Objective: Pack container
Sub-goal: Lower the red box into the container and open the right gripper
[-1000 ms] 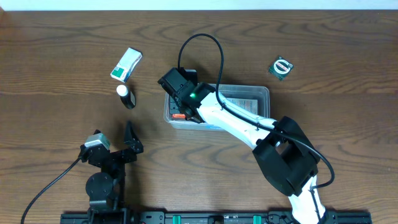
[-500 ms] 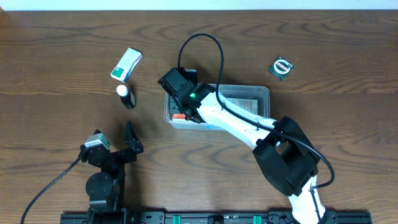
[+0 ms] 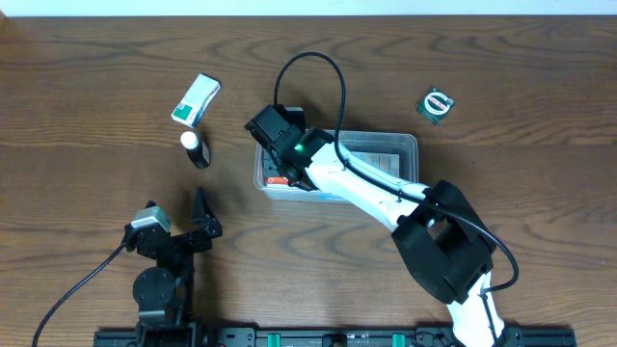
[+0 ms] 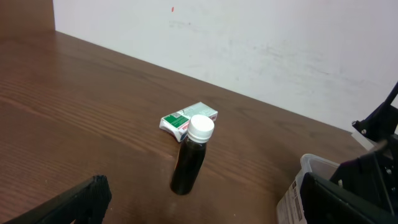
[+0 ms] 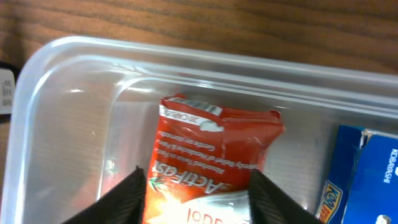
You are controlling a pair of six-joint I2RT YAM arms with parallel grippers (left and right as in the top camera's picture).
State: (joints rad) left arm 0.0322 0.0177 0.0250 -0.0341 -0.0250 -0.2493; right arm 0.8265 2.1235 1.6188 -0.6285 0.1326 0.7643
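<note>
The clear plastic container [image 3: 405, 141] sits mid-table; its rim fills the right wrist view [image 5: 186, 53], and one corner shows in the left wrist view [image 4: 292, 193]. My right gripper [image 3: 281, 172] is lowered into the container's left end. Its fingers [image 5: 196, 186] are closing on the sides of a red packet [image 5: 211, 143], which also shows in the overhead view [image 3: 276, 180]. A blue box [image 5: 367, 174] lies in the container beside it. My left gripper [image 3: 206, 214] is open and empty near the front left, and its fingers [image 4: 205, 205] point toward a dark bottle.
A dark bottle with a white cap [image 3: 196, 147] [image 4: 191, 155] stands left of the container. A green-and-white box [image 3: 196, 99] [image 4: 188, 119] lies behind it. A round green item [image 3: 436, 104] lies at the back right.
</note>
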